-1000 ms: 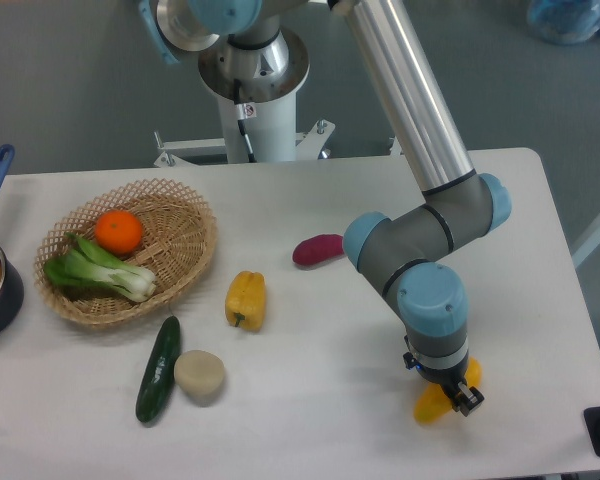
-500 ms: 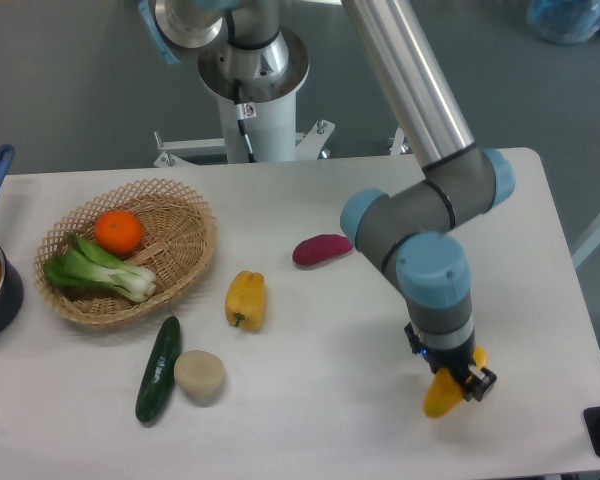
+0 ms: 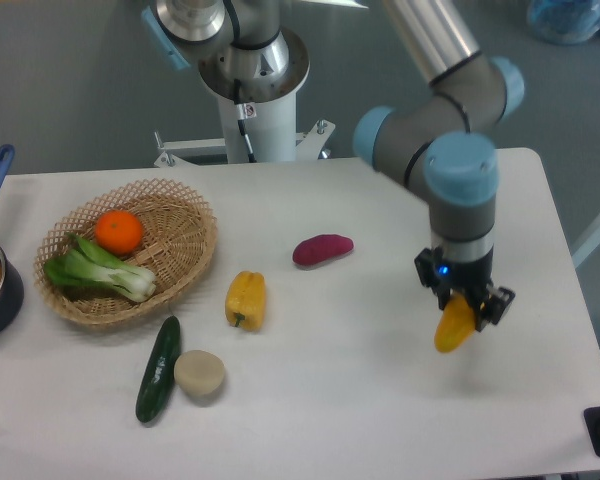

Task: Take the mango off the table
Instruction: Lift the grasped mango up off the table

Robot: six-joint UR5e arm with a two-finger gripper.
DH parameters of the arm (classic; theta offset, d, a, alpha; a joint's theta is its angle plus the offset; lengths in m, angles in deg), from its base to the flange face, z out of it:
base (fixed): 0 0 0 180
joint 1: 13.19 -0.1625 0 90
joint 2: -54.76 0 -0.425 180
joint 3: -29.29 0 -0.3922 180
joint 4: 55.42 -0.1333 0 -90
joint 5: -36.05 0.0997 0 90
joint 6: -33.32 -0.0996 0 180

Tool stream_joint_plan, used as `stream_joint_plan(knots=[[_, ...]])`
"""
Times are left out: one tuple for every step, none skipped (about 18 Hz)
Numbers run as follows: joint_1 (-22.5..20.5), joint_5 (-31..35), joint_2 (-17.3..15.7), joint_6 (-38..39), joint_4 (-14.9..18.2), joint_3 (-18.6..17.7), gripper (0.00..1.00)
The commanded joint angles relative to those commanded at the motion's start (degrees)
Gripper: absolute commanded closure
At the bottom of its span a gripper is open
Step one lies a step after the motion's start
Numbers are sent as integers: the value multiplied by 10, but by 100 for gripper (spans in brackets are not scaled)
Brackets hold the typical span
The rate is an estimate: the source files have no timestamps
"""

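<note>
Lifted mango (image 3: 454, 325) now hangs above table (image 3: 320, 390).

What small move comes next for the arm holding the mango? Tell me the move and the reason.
Probably a short, steady lift straight up with the grip kept closed. The gripper is clamped on the upper end of the mango, which hangs tilted below the fingers and appears clear of the white table. Nothing else lies near it, so a slow rise should finish the pick without shaking the fruit loose.

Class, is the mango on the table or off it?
Likely off: the mango hangs tilted in the gripper, apparently clear of the table.
</note>
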Motion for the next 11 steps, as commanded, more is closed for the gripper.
stream_joint_plan(knots=[[-1,0,-3,-1,14,1,46],[-3,1,-6,-3,28,1,50],[-4,1,-7,-12,34,-1,50],[-5,0,-7,-18,36,0,50],[-7,-1,-7,-18,36,1,51],[-7,-1,-7,-16,36,1,51],[-8,-2,-7,-16,35,1,50],[-9,-2,-8,-18,34,2,50],[-14,-2,-8,-19,34,3,49],[-19,-2,-10,-19,38,7,49],[-20,-3,-12,-19,41,8,49]])
